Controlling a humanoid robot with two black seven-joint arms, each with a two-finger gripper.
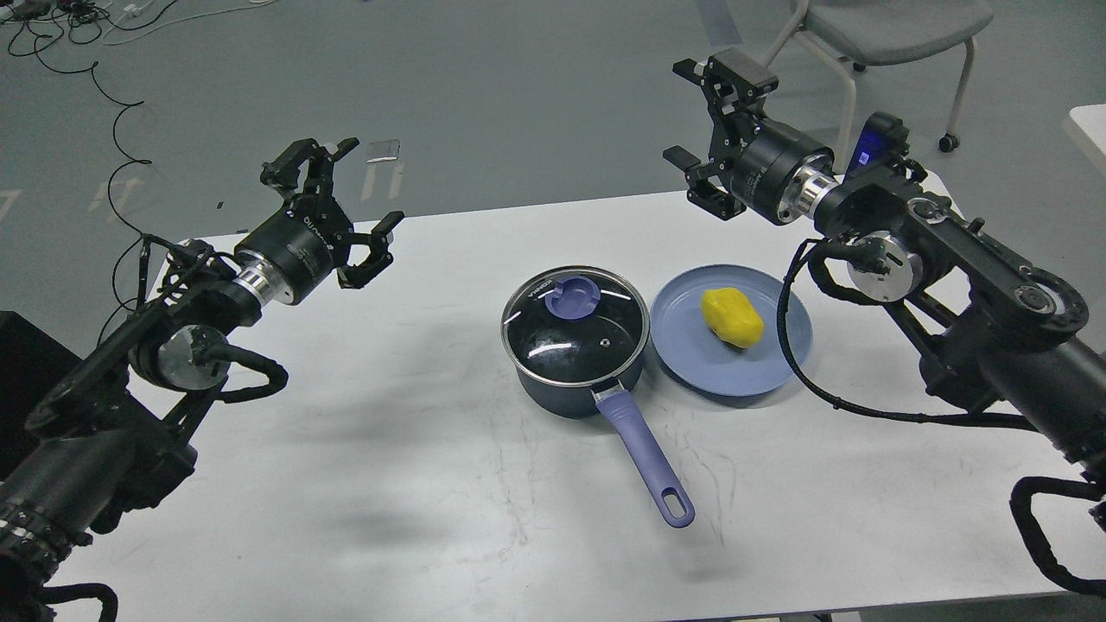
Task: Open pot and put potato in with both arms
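Note:
The dark navy pot (pixel 553 389) stands mid-table with a glass lid (pixel 575 326) closed on it; the lid has a lavender knob (pixel 571 298). Its long lavender handle (pixel 646 458) points toward the front. Just right of the pot, the yellow potato (pixel 732 317) lies on a flat blue plate (pixel 691 363). My left gripper (pixel 341 207) hovers open above the table's far left edge, well left of the pot, holding nothing. High over the far right edge, my right gripper (pixel 704 130) is open too and empty, above and behind the plate.
The white table (pixel 389 484) has its far edge just behind the grippers. A grey chair (pixel 890 34) stands on the floor at back right. Loose cables lie on the floor at back left. A black cable (pixel 821 389) from my right arm hangs beside the plate.

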